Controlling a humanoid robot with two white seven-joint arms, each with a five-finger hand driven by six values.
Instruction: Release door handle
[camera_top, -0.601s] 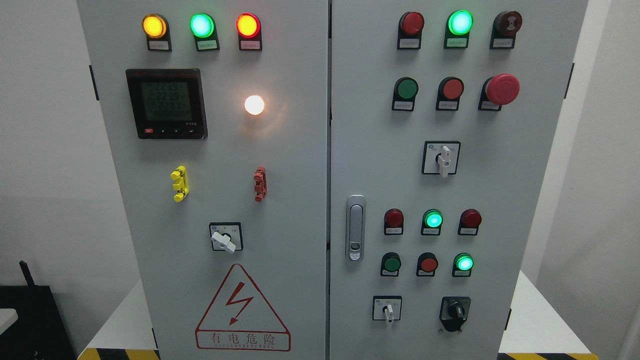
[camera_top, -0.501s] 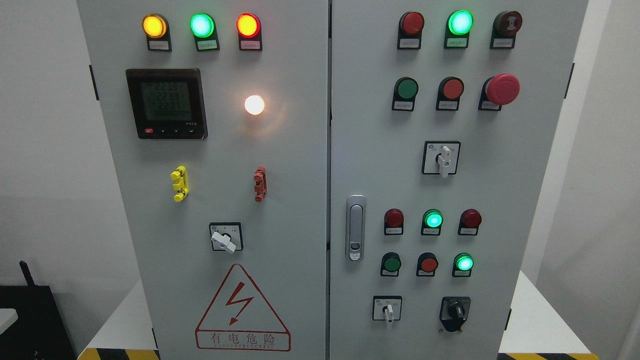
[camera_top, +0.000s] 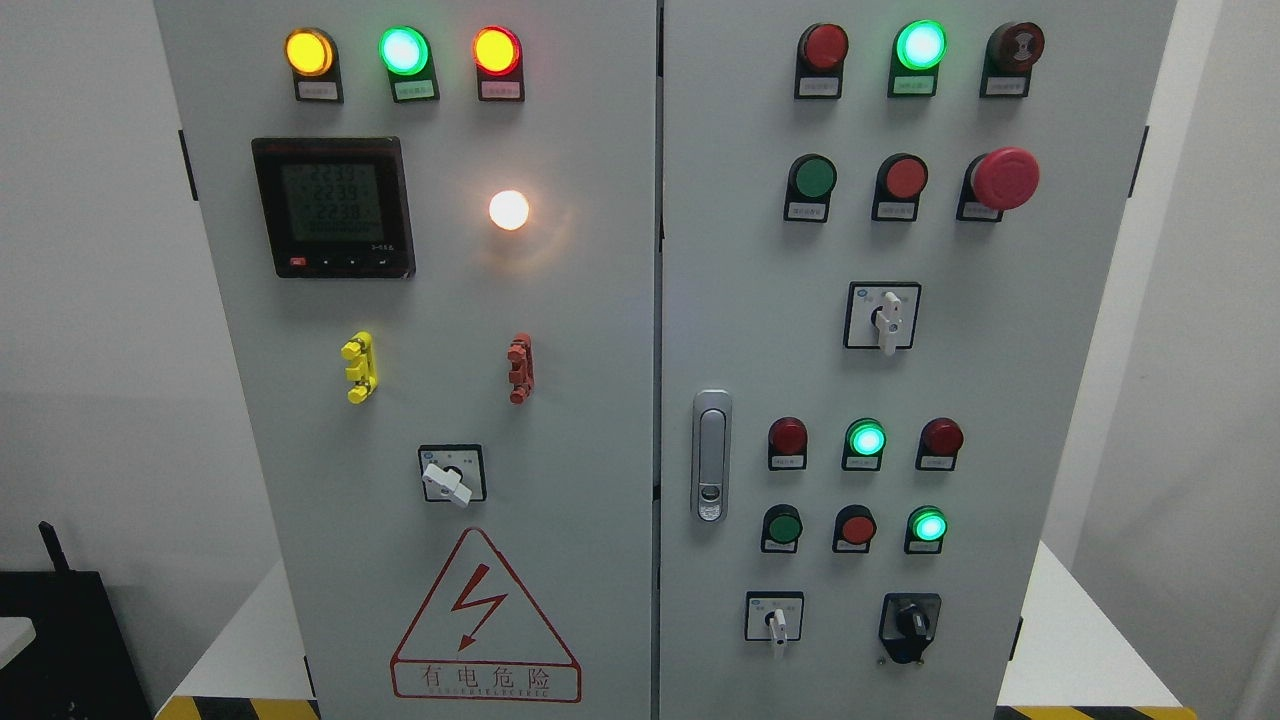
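A grey electrical cabinet fills the head view, with two doors side by side. The silver door handle (camera_top: 711, 455) lies flat and upright on the left edge of the right door (camera_top: 1000, 400), beside the seam between the doors. Both doors look closed. Nothing touches the handle. Neither of my hands nor any arm shows in the picture.
The left door (camera_top: 580, 400) carries a digital meter (camera_top: 333, 207), three lit lamps, a white lamp, a rotary switch and a red warning triangle. The right door bears lamps, push buttons, a red emergency button (camera_top: 1004, 179) and several rotary switches. White platform at the cabinet's foot; dark object lower left.
Only the digits on the meter flicker. Nothing else has moved.
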